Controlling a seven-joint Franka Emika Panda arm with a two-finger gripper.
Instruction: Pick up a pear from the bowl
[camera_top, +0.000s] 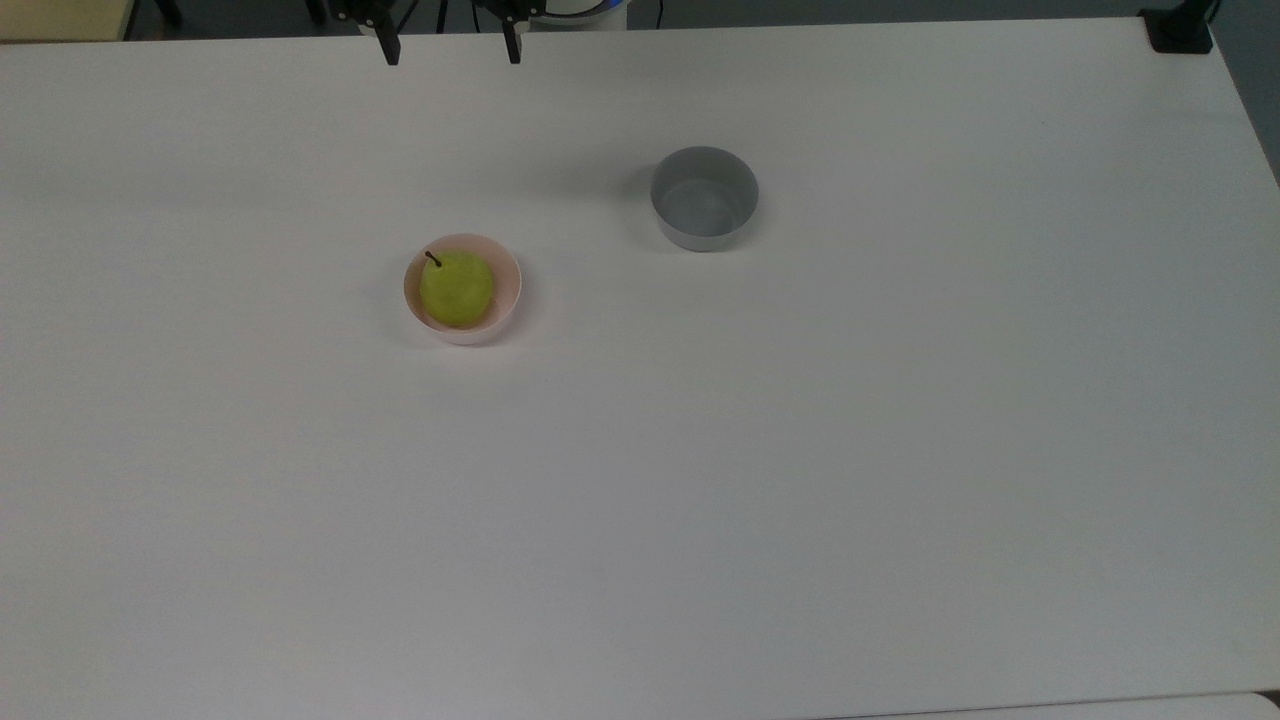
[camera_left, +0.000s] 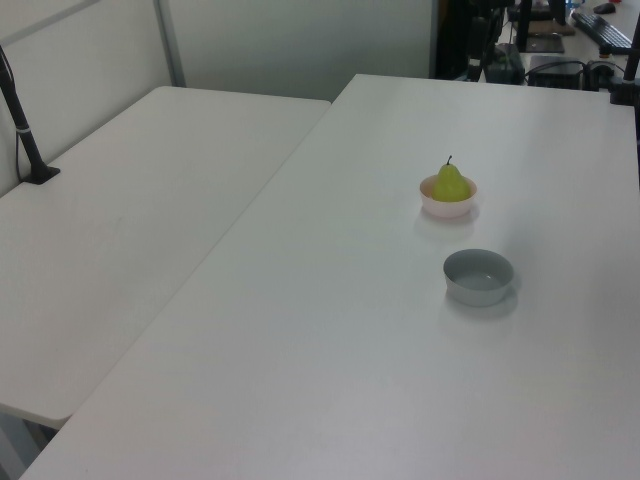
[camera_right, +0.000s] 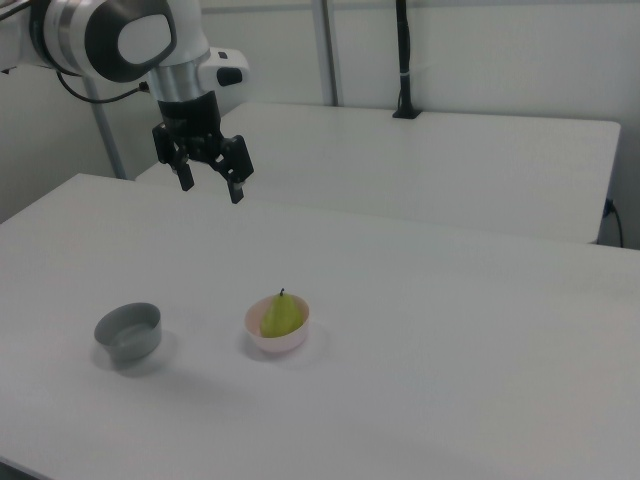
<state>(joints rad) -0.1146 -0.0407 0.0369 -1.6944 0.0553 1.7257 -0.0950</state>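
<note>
pear (camera_top: 456, 288) sits stem-up inside the pink bowl (camera_top: 508, 278), so easy top access | gripper (camera_right: 210, 185) hangs high, well away from the bowl, fingers spread, holding nothing | grey bowl (camera_top: 704, 197) near the pink bowl, not relevant

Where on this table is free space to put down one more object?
Almost everywhere: the table is bare below the pink bowl with the pear in the top view, and to the top view's right of the grey bowl. The strip between both bowls is narrowest.
</note>
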